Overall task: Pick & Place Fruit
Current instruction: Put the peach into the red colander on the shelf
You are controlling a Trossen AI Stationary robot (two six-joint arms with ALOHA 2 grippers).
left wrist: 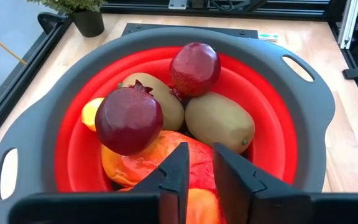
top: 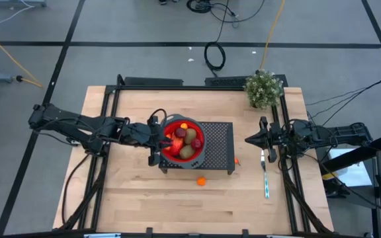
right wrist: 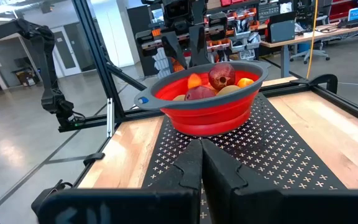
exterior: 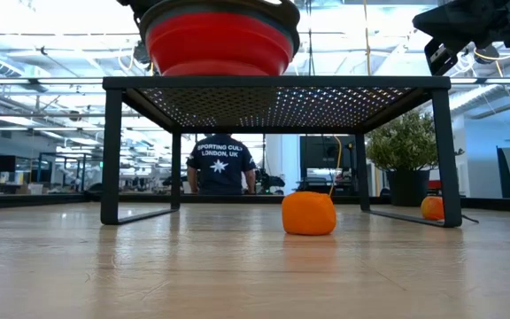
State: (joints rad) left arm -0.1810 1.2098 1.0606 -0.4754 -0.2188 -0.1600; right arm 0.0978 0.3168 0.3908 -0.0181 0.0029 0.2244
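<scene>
Most of the fruit is already in the red bowl (top: 182, 141), which sits on a black perforated rack (top: 218, 142) in the middle of the table (top: 137, 198). In the left wrist view I count two dark red pomegranates (left wrist: 129, 120), two brown kiwis (left wrist: 219, 121), a long red-orange-yellow piece (left wrist: 148, 163) at the near side and a small orange ball (left wrist: 91, 112) tucked by the wall.

The left gripper (left wrist: 196, 171) hovers over the left edge of the bowl, directly above that long piece. Its fingers (left wrist: 174, 177) stand a little apart with a narrow gap between them and nothing clamped in it; whether they touch the piece below I cannot tell.

Two orange balls are outside the bowl. One (top: 201, 180) lies on the table just in front of the rack, and the other (top: 236, 160) lies by the rack's leg on the right side. They look like what is left to collect.

The right gripper (right wrist: 201, 163) waits at the right end of the rack, well above the table and pointed towards the bowl, its fingers pressed together on nothing. Beside it a thin utensil (top: 265, 177) lies on the table, and a potted plant (top: 264, 88) stands at the far right corner.

I would judge the job near its end.
</scene>
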